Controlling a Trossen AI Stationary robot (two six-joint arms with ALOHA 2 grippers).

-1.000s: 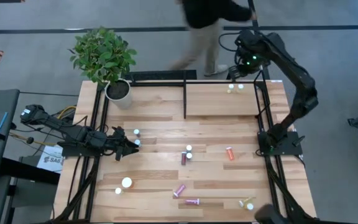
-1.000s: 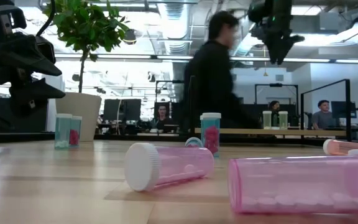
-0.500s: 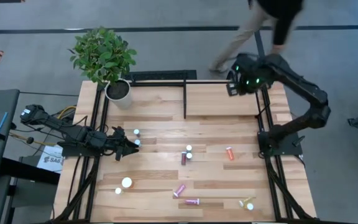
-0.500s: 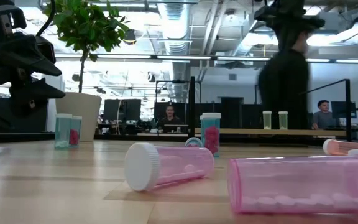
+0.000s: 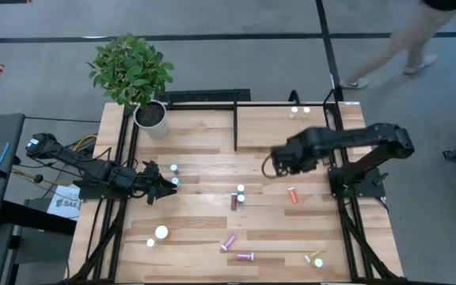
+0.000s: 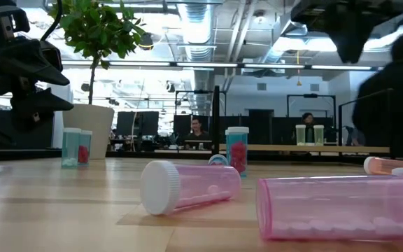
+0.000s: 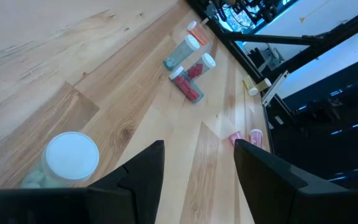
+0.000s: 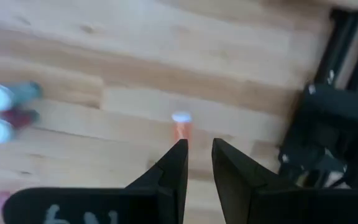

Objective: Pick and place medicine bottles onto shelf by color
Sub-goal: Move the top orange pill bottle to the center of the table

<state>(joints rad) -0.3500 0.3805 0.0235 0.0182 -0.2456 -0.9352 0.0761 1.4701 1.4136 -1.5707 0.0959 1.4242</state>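
Several white-capped medicine bottles lie or stand about the plank table. An orange one (image 5: 293,195) lies on its side near the right, and pink ones (image 5: 229,242) lie toward the near edge. Two pale bottles (image 5: 294,112) stand on the shelf (image 5: 279,127) at the far right. My right gripper (image 5: 282,162) hangs above the table's middle right, pointing down, partly open and empty; its wrist view shows the orange bottle (image 8: 181,129) below it. My left gripper (image 5: 165,186) rests low at the left, open and empty, next to two small bottles (image 5: 173,169).
A potted plant (image 5: 145,103) stands at the far left corner. Black frame rails (image 5: 236,127) edge the shelf and the table's sides. A cluster of bottles (image 5: 238,196) stands at the centre, and a yellow bottle (image 5: 315,258) lies near the right front. A person walks beyond the far right corner.
My right gripper has swung from above the shelf's far right corner toward the table's middle, coming lower and rolling about its own axis. The person behind the table has walked off toward the right. The bottles on the shelf have stayed where they were.
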